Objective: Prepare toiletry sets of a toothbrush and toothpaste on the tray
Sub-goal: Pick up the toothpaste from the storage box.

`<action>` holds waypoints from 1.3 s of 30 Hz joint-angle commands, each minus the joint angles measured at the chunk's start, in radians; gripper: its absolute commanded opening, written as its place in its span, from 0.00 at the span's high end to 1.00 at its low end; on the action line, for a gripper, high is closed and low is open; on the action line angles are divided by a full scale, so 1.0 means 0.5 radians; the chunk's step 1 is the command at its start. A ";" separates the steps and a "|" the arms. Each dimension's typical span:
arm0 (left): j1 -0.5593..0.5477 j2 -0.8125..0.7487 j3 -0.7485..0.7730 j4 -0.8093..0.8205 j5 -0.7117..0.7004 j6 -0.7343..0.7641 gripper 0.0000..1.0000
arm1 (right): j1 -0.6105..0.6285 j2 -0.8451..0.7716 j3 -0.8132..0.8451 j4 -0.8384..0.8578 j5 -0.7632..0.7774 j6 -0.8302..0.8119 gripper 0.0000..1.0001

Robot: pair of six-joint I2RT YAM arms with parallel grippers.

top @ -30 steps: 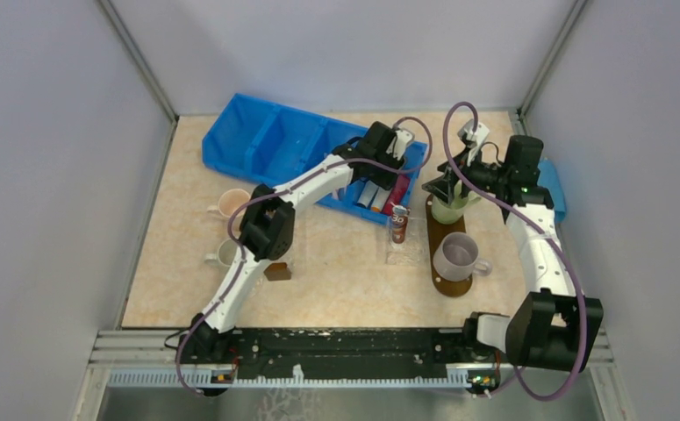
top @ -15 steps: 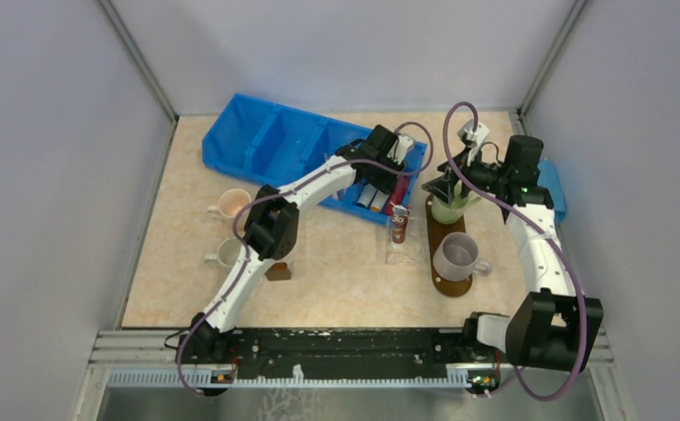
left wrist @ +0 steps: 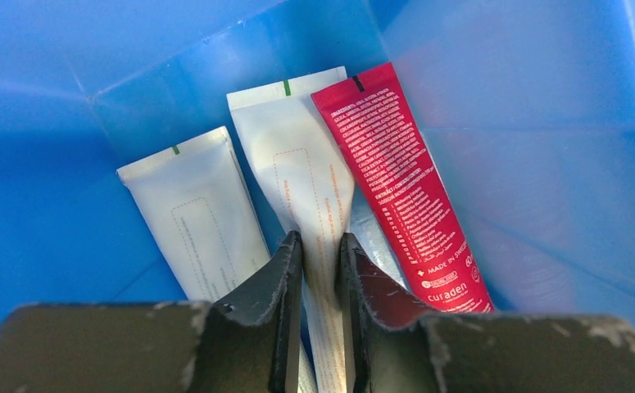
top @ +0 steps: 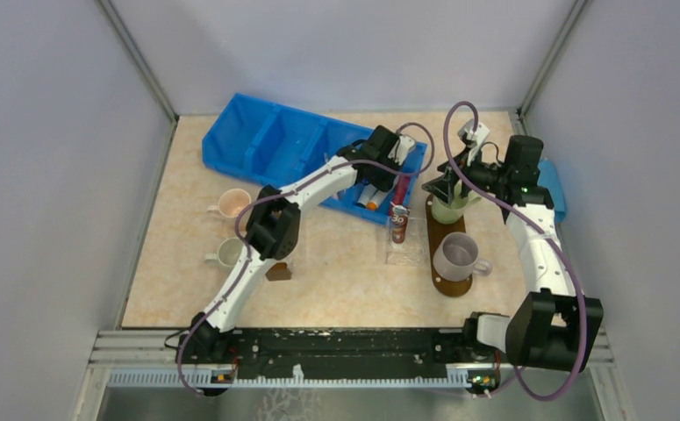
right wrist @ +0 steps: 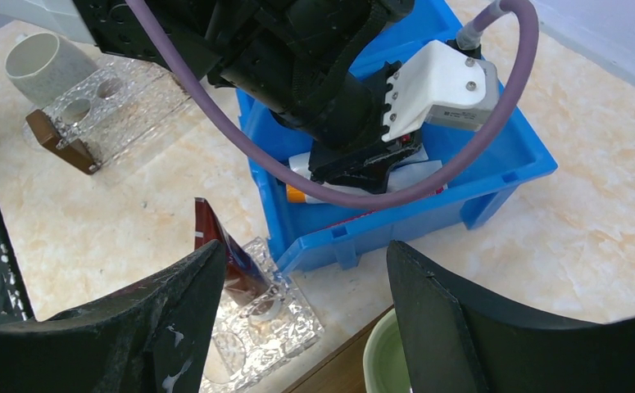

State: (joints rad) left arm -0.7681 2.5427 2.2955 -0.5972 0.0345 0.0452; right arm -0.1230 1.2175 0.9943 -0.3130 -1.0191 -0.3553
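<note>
Three toothpaste tubes lie side by side in the end compartment of the blue bin (left wrist: pixel 502 123): a white one (left wrist: pixel 195 217), a middle white one (left wrist: pixel 297 155) and a red one (left wrist: pixel 396 172). My left gripper (left wrist: pixel 320 254) is shut on the middle white tube, which is pinched flat between the jaws. From above, that gripper (top: pixel 387 171) sits down in the bin. My right gripper (top: pixel 446 189) hangs open over the green mug (top: pixel 448 210) at the far end of the brown tray (top: pixel 435 237). No toothbrush shows.
A grey mug (top: pixel 456 254) stands on the tray's near half. A dark tube (top: pixel 398 224) stands in a clear holder (top: pixel 404 252) left of the tray. Two mugs (top: pixel 233 203) (top: pixel 225 253) and a small brown block (top: pixel 276 271) sit further left.
My left gripper has reached slightly further into the bin and closed on the middle white tube. The right arm has stayed still.
</note>
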 commanded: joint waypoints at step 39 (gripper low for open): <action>-0.078 -1.627 -2.299 2.674 0.353 0.149 0.96 | 0.111 0.045 -0.289 1.418 -0.232 1.435 0.25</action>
State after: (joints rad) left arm -0.7849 1.7653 1.1500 0.6331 0.1844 0.0578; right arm -0.1097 1.2346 0.7971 0.3069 -1.1908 0.2691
